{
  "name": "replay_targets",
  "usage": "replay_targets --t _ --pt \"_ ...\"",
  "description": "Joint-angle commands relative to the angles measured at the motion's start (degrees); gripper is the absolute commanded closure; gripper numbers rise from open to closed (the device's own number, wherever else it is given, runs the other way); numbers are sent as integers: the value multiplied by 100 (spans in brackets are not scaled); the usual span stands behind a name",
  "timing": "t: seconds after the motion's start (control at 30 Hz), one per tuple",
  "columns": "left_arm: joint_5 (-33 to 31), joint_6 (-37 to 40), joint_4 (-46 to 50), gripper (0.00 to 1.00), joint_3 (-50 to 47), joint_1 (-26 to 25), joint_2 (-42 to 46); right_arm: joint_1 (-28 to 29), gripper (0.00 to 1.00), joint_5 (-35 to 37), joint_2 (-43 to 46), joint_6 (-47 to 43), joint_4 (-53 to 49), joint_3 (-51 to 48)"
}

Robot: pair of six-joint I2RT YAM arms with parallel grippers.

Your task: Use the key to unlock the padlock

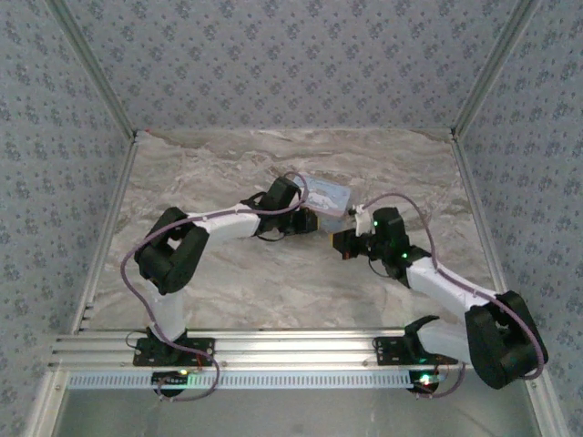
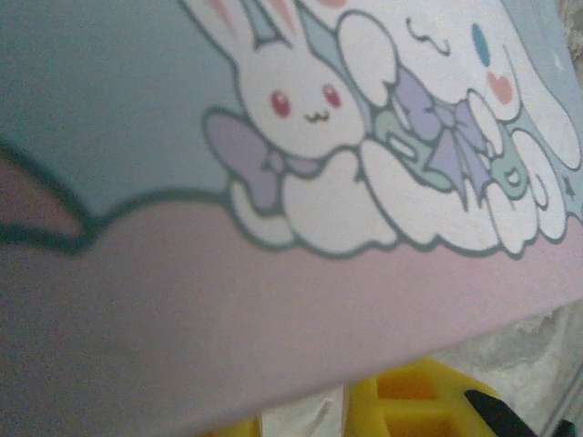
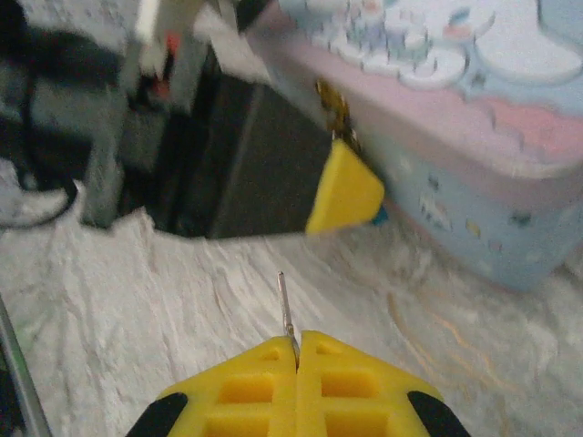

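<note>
**Key in grip, padlock not yet reached**

Top view: two white robot arms meet past mid-table, toward the far edge, at a pale blue cartoon-printed tin box (image 1: 326,194) on the marbled grey-beige table (image 1: 228,273).

The right gripper (image 3: 298,360) has its yellow pads pressed together on a thin silvery key (image 3: 284,305). The shaft pokes out toward the tin, near it but not touching.

The left gripper (image 1: 308,221) sits against the tin's near-left side, w/ one yellow fingertip (image 3: 344,191) just beside the tin's front wall. It prob. clamps something, can't tell what.

The padlock is prob. the small brassy glint (image 3: 335,111) at the tin's front, just above that fingertip. It's too blurred to confirm, and no loop can be made out.

Progress, as a judgement: the key pickup looks done. Left to do: line the key up w/ the keyhole, insert, turn, free the loop.

Writing: none legible, no brand or letters. The lid print shows a white rabbit w/ red eyes and a lilac bow, next to a white long-eared figure w/ a blue eye and pink cheek.
</note>
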State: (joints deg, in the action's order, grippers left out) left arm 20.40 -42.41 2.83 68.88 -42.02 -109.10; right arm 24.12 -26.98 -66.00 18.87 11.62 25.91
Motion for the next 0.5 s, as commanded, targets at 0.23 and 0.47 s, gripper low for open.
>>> replay_targets --t 0.23,0.47 --pt "769 -652 194 82 373 -3 267 386 98 987 19 -515 1141 -883" --pt "919 -858 60 82 345 14 258 445 98 1069 -624 -695 1827 -877"
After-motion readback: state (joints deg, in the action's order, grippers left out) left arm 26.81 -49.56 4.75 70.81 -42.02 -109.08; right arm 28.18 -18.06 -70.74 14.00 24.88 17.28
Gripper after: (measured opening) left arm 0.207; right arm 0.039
